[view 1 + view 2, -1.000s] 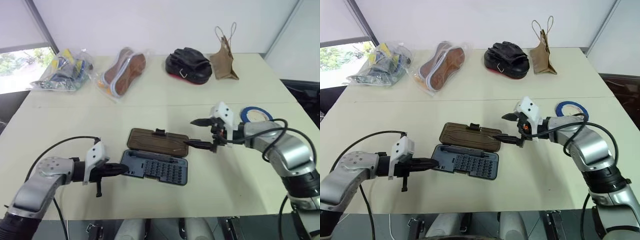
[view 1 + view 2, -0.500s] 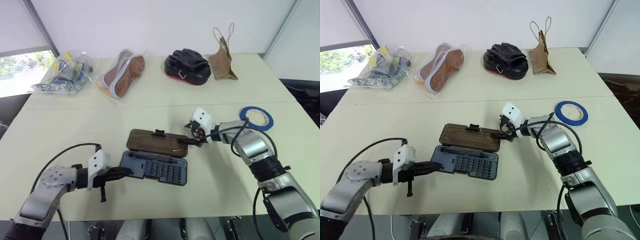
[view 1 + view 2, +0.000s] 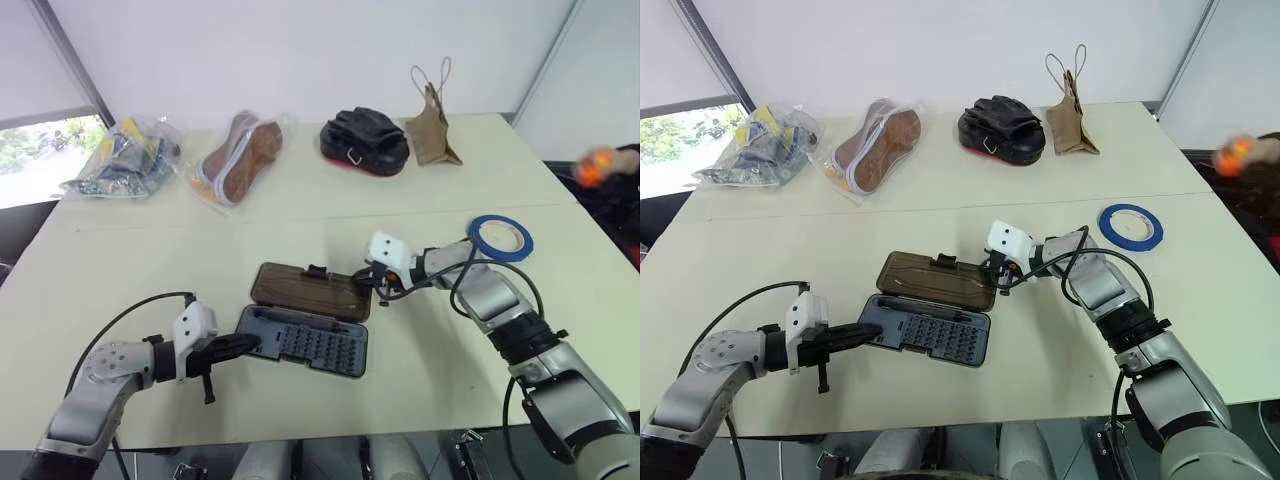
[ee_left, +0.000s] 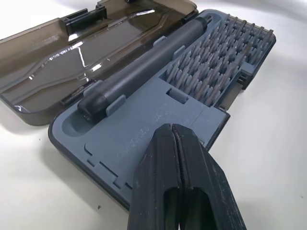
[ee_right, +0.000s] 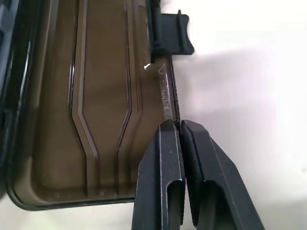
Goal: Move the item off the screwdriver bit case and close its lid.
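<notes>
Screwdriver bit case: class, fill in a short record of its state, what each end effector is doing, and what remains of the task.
case: screwdriver bit case, open on the table
lid: lid lies flat, inner side up
base: base holds bits and driver handle
right end effector: shut at the lid's edge, beside the latch tab
left end effector: shut, at a corner of the base
remaining: close lid
</notes>
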Motion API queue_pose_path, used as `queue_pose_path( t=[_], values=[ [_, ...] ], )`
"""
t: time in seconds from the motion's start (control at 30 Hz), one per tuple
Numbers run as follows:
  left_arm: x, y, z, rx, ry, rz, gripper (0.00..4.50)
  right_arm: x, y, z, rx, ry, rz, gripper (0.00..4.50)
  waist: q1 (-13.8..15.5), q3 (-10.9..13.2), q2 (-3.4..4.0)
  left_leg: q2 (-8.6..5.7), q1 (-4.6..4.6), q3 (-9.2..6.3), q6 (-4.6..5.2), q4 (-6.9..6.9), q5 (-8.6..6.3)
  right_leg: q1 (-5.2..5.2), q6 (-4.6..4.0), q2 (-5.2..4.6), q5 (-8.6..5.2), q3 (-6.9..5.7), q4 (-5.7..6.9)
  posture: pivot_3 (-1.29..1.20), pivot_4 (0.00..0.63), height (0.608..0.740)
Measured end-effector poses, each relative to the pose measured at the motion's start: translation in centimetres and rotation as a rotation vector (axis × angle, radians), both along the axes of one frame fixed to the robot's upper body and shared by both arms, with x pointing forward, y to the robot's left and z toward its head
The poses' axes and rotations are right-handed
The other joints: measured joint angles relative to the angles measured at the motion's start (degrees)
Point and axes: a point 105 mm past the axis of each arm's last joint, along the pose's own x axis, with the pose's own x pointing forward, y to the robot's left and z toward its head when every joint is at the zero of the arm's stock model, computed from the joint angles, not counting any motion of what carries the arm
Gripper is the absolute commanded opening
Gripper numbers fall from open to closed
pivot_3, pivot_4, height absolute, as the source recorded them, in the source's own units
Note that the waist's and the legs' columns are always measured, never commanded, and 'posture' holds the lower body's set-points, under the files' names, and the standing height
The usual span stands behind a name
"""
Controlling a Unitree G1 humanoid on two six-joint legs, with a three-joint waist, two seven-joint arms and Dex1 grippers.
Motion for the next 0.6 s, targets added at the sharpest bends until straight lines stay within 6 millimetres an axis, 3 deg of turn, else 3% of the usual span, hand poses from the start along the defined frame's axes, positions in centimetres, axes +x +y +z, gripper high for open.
queue_pose_path(
  t=[0.23, 0.3, 0.37, 0.47, 0.6],
  values=[
    [0.5, -0.6, 0.0, -0.037, -0.003, 0.015, 0.0, 0.2, 0.7, 3.9, -0.008, -0.245, 0.094, 0.04, 0.5, 0.0, 0.03, -0.07, 0.05, -0.05, 0.0, 0.0, 0.0, 0.09, 0.02, -0.06, -0.03, -0.01, -0.01, 0.0, 0.15, 0.74],
    [0.7, -0.9, 0.5, -0.124, 0.051, 0.058, 0.0, -0.4, 0.9, 4.9, 0.002, -0.291, 0.108, 0.04, 0.7, 0.0, 0.02, -0.11, -0.03, -0.1, 0.0, 0.0, 0.0, 0.05, 0.05, -0.1, -0.05, -0.02, 0.0, 0.0, 0.15, 0.74],
    [-0.2, -1.4, 1.7, -0.324, 0.242, 0.092, 0.0, -1.0, 0.3, 5.9, -0.004, -0.351, 0.109, 0.04, 0.5, 0.2, -0.33, -0.11, -0.5, -0.2, 0.0, 0.08, 0.01, -0.43, 0.21, -0.09, 0.03, -0.05, 0.09, 0.0, 0.15, 0.74],
    [-0.4, -1.9, 5.4, -0.514, 0.342, 0.048, 0.0, -1.0, -0.8, 6.0, -0.025, -0.379, 0.072, 0.04, 0.3, 0.3, -0.53, -0.1, -0.6, -0.22, -0.08, 0.06, 0.06, -0.58, 0.19, -0.08, 0.04, -0.05, 0.11, 0.0, 0.15, 0.74],
    [2.4, -0.8, 13.7, -0.692, 0.197, 0.046, 0.0, -1.1, -1.0, 5.6, -0.031, -0.384, 0.066, 0.04, 0.2, 0.4, -0.57, -0.07, -0.57, -0.25, -0.2, 0.01, 0.12, -0.58, 0.17, -0.03, 0.04, -0.07, 0.12, 0.0, 0.15, 0.74]
  ],
)
